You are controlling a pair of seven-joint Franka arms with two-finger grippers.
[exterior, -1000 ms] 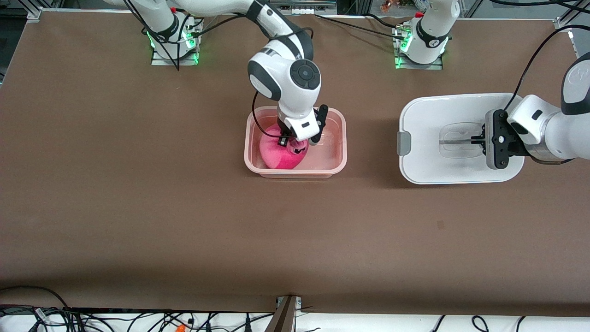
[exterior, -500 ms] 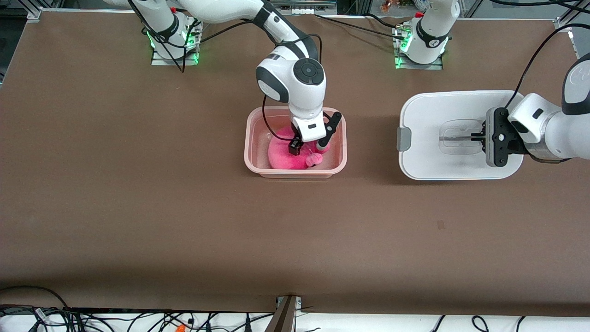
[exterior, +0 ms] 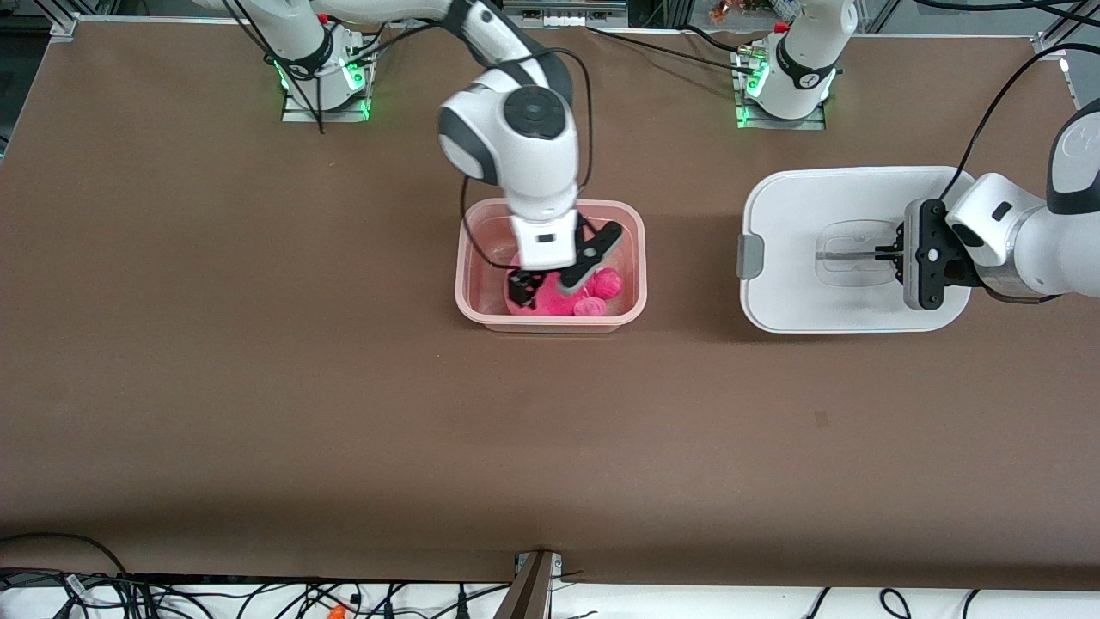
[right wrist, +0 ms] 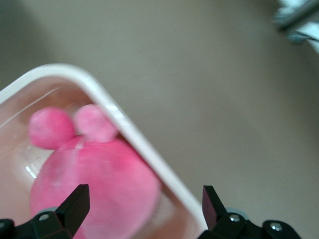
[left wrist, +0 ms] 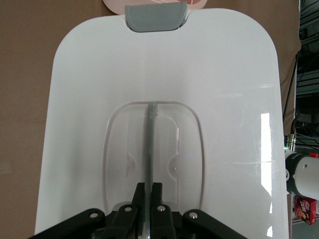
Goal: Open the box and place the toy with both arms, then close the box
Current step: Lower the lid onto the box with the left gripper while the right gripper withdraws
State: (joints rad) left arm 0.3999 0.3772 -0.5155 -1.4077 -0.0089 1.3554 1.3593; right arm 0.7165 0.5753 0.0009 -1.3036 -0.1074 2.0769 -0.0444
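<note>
The pale-pink box (exterior: 468, 258) stands open in the middle of the table. The hot-pink plush toy (exterior: 577, 299) lies inside it, against the wall nearer the front camera; it also shows in the right wrist view (right wrist: 94, 184). My right gripper (exterior: 550, 279) is open and empty just above the toy, over the box (right wrist: 124, 122). The white lid (exterior: 799, 284) is held off the box at the left arm's end of the table. My left gripper (exterior: 885, 254) is shut on the lid's clear handle (left wrist: 150, 144), with the grey clip (left wrist: 155, 17) at the lid's edge.
The brown table stretches wide on the side nearer the front camera. The two arm bases (exterior: 322, 77) stand along the table's back edge. Cables lie past the front edge.
My right gripper let go of the toy, which now lies in the box, and rose above it with its fingers open. The lid in my left gripper shifted slightly.
</note>
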